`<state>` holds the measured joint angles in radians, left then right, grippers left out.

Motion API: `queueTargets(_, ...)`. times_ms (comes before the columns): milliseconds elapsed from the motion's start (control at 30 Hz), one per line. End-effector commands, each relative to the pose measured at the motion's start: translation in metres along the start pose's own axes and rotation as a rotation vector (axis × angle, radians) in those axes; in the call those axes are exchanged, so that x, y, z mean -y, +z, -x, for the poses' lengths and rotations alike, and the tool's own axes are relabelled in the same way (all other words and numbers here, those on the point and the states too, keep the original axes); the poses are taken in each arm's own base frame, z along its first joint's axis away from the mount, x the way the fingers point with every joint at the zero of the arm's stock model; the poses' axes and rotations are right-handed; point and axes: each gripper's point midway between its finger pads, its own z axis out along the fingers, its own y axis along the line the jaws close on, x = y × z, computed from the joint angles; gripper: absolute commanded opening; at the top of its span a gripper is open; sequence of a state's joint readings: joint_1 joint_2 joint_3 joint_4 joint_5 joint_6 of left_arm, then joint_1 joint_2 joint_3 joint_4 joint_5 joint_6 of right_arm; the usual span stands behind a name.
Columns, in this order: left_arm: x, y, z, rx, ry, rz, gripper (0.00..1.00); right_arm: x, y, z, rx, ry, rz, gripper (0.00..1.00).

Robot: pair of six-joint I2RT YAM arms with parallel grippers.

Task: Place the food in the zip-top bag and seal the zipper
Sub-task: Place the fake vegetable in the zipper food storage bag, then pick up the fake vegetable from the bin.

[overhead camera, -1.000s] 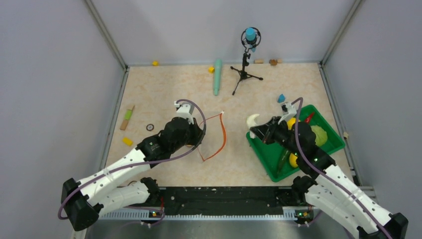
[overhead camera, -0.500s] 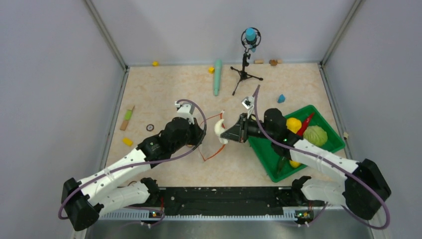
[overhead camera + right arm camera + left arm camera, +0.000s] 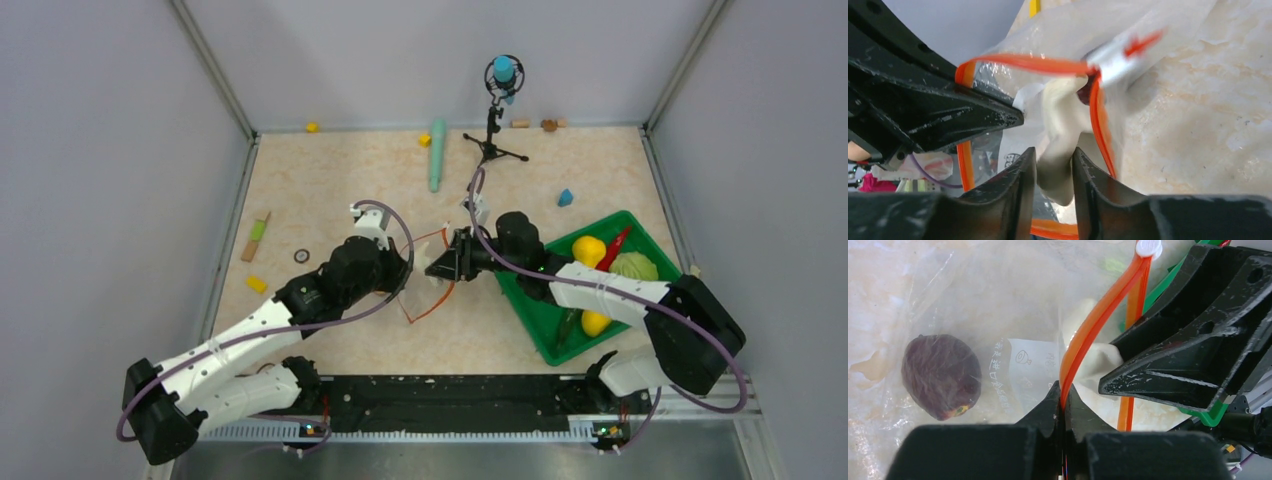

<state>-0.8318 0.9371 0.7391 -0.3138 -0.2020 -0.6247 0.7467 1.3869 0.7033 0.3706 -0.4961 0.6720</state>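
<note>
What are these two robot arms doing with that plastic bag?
They are packing toy food into a clear bag. The left gripper has its jaws shut on the orange zipper, holding the mouth open. The right gripper has a pale ginger root between its jaws, partly through the mouth. A dark red piece already lies in the bag. Two yellow pieces, a chili and a green ball wait in the green tray.
</note>
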Motion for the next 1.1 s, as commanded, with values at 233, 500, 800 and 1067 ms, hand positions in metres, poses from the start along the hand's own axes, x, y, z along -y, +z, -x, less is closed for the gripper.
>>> queueTargets(233, 0.001, -0.004, 0.016, 0.078, 0.003, -0.008, 0.0, -0.018, 0.005, 0.027, 0.07, -0.068, 0.006, 0.52)
queueTargets(500, 0.0, -0.004, 0.017, 0.08, 0.003, -0.005, 0.0, -0.027, -0.007, 0.034, 0.091, -0.092, -0.004, 0.86)
queueTargets(800, -0.005, -0.002, 0.017, 0.089, 0.003, 0.023, 0.0, -0.028, -0.042, 0.049, 0.195, -0.125, -0.104, 0.99)
queueTargets(1067, -0.003, -0.003, 0.018, 0.089, 0.004, 0.015, 0.0, 0.014, -0.098, 0.073, 0.392, -0.116, -0.444, 0.99)
